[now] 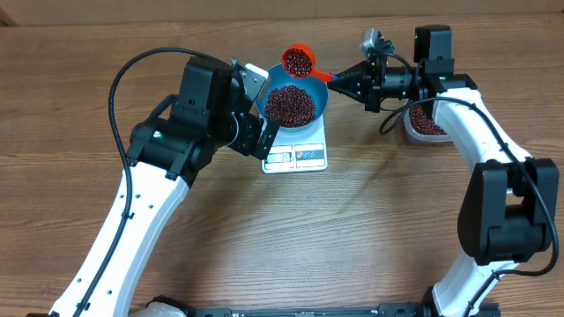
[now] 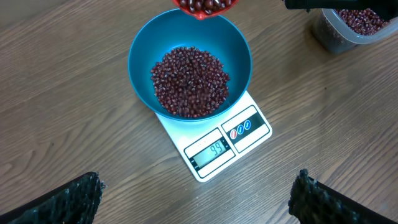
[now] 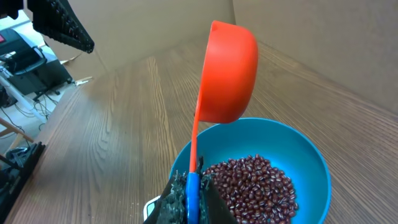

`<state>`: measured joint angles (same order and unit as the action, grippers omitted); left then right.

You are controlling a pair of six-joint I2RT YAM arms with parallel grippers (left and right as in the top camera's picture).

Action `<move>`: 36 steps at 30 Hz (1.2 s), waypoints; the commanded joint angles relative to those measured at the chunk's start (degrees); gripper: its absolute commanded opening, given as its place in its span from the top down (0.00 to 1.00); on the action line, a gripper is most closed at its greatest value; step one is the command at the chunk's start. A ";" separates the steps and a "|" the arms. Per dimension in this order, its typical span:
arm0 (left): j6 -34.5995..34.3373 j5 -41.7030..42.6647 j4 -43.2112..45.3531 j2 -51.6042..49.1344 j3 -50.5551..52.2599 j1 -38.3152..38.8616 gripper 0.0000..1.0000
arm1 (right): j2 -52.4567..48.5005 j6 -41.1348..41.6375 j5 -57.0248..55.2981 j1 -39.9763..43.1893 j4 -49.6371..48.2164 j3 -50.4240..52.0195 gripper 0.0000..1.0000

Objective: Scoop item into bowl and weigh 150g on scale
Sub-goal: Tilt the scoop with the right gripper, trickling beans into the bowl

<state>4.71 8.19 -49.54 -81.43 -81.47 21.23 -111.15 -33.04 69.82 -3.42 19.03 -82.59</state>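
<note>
I see right tool [image 1: 342, 81] clamped on scoop [image 1: 298, 60] handle, cup at bowl [image 2: 241, 59] rim's 12 o'clock, handle running toward 3; left tool [image 1: 260, 110] wide.

2 arms reaching inward, left tool [image 1: 261, 110] spread wide, right tool [image 3: 189, 196] pinched shut on scoop [image 3: 227, 74] handle

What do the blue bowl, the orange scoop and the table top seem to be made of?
The blue bowl looks like plastic: smooth, evenly coloured, softly glossy. The orange scoop too: smooth, dull sheen. The table top shows wood grain, perhaps laminate; I cannot tell.
</note>
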 commanded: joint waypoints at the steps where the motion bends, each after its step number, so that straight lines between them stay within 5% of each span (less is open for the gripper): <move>1: 1.09 0.66 0.09 0.15 -0.59 -0.33 0.01 | 1.31 -0.48 -1.79 -0.26 -0.37 -1.11 0.96; 14: 1.09 0.66 0.09 0.15 -0.59 -0.33 0.00 | 0.28 -9.44 -4.96 -0.42 2.80 -1.01 0.96; 36: 1.09 0.66 0.09 0.15 -0.59 -0.33 0.00 | -1.51 -12.72 -6.40 -0.44 0.79 -1.01 0.96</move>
<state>4.71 8.19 -49.54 -81.43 -81.47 21.23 -112.27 -44.86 62.98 -3.49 20.16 -82.61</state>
